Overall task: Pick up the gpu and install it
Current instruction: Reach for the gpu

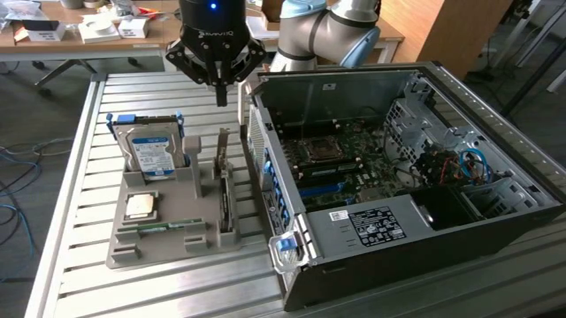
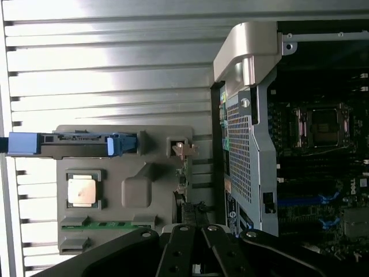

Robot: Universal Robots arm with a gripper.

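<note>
Likely a robotics lab or workshop. Noted: slatted metal bench [image 1: 75, 218] bearing an opened computer case [image 1: 398, 265]; cluttered wooden bench [image 1: 71, 45] behind; loose cables [image 1: 18, 162] on floor.

I log a slatted metal bench [image 1: 177, 285]. Two items rest directly on it: a grey parts holder [image 1: 181, 205] toward the exterior view's left, and just beside it to the right an open computer case [image 1: 425, 258] lying on its side.

The arm [image 1: 323, 26] is silver-grey with light blue caps [image 1: 360, 50]; the black gripper [image 1: 222, 99] has white lettering [image 1: 215, 32] and a blue light [image 1: 212, 6].
</note>
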